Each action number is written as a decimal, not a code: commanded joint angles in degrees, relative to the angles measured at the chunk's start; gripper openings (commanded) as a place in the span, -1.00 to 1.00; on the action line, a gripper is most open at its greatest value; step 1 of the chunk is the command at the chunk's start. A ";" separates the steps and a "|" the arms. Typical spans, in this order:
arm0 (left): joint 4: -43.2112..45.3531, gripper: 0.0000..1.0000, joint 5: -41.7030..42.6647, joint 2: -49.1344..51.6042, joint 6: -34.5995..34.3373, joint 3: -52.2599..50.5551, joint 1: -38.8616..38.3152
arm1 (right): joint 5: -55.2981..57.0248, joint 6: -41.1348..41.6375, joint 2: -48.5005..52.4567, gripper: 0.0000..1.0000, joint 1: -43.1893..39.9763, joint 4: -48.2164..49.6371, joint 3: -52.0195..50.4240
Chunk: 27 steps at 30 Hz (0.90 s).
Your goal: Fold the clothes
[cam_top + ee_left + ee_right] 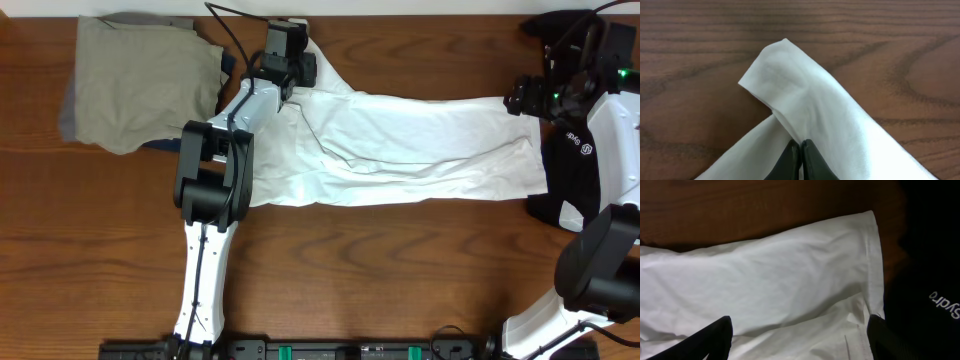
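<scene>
The white T-shirt (400, 150) lies as a long folded band across the middle of the table, and its graphic is hidden. My left gripper (290, 60) is at the shirt's far left corner. In the left wrist view its fingers (801, 150) are shut on a fold of the white cloth (805, 95), whose tip lies on the wood. My right gripper (527, 97) is at the shirt's right end. In the right wrist view its fingers (800, 340) are wide open above the hemmed edge of the shirt (790, 275), holding nothing.
A khaki-tan folded garment (140, 80) lies at the far left on top of a darker cloth, close to my left gripper. A black garment lies at the shirt's right end. Bare wooden table (400, 270) lies in front of the shirt.
</scene>
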 commanded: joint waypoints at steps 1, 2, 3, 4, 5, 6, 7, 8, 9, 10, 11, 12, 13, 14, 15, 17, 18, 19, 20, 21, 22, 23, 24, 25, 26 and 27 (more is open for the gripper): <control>0.22 -0.88 0.39 -0.28 -0.11 1.53 0.15 | 0.13 -0.81 -0.09 0.68 0.72 0.22 0.42; 0.22 -0.88 0.37 -0.66 -0.09 1.53 0.17 | 0.13 -0.83 -0.09 0.68 0.72 0.31 0.42; 0.22 -0.88 0.37 -1.09 -0.09 1.53 0.17 | 0.13 -0.81 -0.09 0.68 0.72 0.37 0.42; 0.20 -0.88 0.37 -1.73 -0.11 1.53 0.22 | 0.13 -0.83 -0.09 0.68 0.72 0.39 0.42; 0.00 -0.88 0.37 -2.40 -0.11 1.53 0.22 | 0.13 -0.81 -0.09 0.68 0.72 0.39 0.42; -0.46 -0.88 0.37 -3.48 -0.11 1.53 0.22 | 0.13 -0.81 -0.09 0.67 0.72 0.37 0.42; -0.98 -0.88 0.37 -4.35 -0.11 1.53 0.22 | 0.13 -0.81 -0.09 0.68 0.72 0.35 0.42; -1.55 -0.88 0.37 -5.29 -0.11 1.53 0.22 | 0.13 -0.81 -0.09 0.68 0.72 0.35 0.42; -2.40 -0.88 0.37 -6.51 -0.11 1.53 0.22 | 0.13 -0.81 -0.09 0.68 0.72 0.35 0.42; -3.23 -0.88 0.37 -7.50 -0.09 1.53 0.22 | 0.11 -0.81 -0.09 0.68 0.72 0.35 0.42; -4.33 -0.88 0.37 -8.66 -0.09 1.53 0.22 | 0.11 -0.81 -0.09 0.68 0.72 0.35 0.42; -5.57 -0.88 0.35 -9.79 -0.07 1.53 0.22 | 0.09 -0.81 -0.09 0.68 0.72 0.35 0.42; -7.28 -0.88 0.33 -11.10 -0.09 1.53 0.22 | 0.07 -0.79 -0.09 0.68 0.72 0.35 0.42; -8.46 -0.88 0.33 -11.89 -0.09 1.53 0.22 | -0.09 -0.81 -0.09 0.68 0.74 0.33 0.42; -10.08 -0.88 0.33 -12.87 -0.09 1.53 0.22 | -0.31 -0.81 -0.09 0.68 0.74 0.33 0.42; -13.03 -0.88 0.33 -14.45 -0.09 1.53 0.22 | -0.31 -0.72 -0.09 0.68 0.74 0.11 0.42; -14.78 -0.88 0.33 -15.12 -0.09 1.53 0.22 | -0.31 -0.35 -0.09 0.68 0.74 -0.07 0.42; -16.37 -0.88 0.33 -15.69 -0.09 1.53 0.22 | -0.31 -0.31 -0.09 0.68 0.74 -0.37 0.42; -18.43 -0.88 0.33 -16.35 -0.09 1.53 0.22 | -0.24 -0.22 -0.09 0.68 0.79 -0.68 0.42; -20.50 -0.88 0.33 -16.94 -0.09 1.53 0.22 | -0.02 -0.20 -0.07 0.68 0.79 -1.01 0.42; -22.36 -0.88 0.33 -17.44 -0.09 1.53 0.22 | 0.17 -0.20 -0.02 0.67 0.79 -1.14 0.39; -24.44 -0.89 0.33 -18.03 -0.09 1.53 0.22 | 0.20 -0.22 0.02 0.68 0.79 -1.11 0.31; -26.34 -0.88 0.31 -18.58 -0.07 1.53 0.22 | 0.20 -0.22 0.17 0.68 0.79 -0.87 0.13; -28.13 -0.88 0.28 -19.19 -0.07 1.53 0.24 | 0.20 -0.22 0.33 0.68 0.76 -0.55 -0.02; -29.55 -0.88 0.07 -19.69 -0.09 1.53 0.28 | 0.42 -0.22 0.59 0.68 0.79 -0.17 -0.22; -31.23 -0.88 -0.66 -20.33 -0.09 1.53 0.28 | 1.07 -0.20 0.90 0.68 0.79 0.07 -0.35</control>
